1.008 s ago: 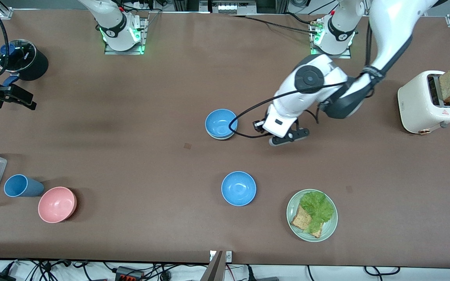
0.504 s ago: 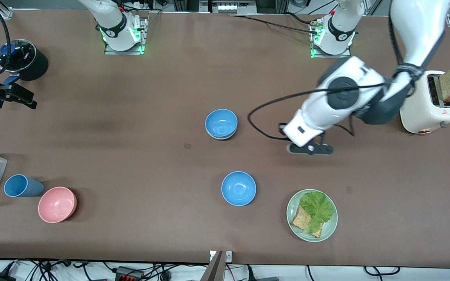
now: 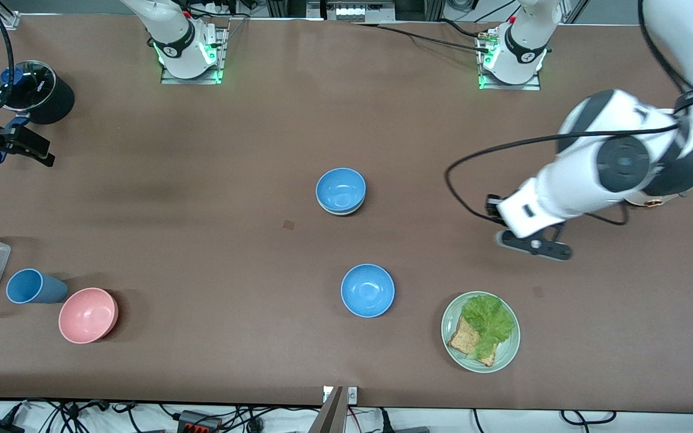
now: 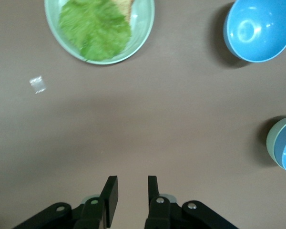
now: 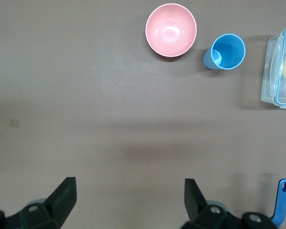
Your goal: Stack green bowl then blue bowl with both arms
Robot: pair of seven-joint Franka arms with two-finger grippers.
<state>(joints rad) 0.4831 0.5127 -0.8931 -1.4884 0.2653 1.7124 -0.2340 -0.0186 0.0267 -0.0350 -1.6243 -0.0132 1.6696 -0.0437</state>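
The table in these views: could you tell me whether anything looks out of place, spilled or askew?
Nothing is spilled or tipped. The blue bowl sits squarely inside the green bowl. A second blue bowl stands alone nearer the camera. The only oddity is a small pale scrap lying on the table near the lettuce plate.

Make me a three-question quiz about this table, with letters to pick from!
1. Where is the green bowl? A under a blue bowl B on the toaster C inside the pink bowl
2. How many blue bowls? A one B two C four
3. The right pincer is: A holding a cup B squeezing toast C open and empty

Answers: 1 A, a green rim peeks out beneath blue. 2 B, one stacked, the other blue bowl alone nearer the camera. 3 C, its fingers stand wide apart over bare table.
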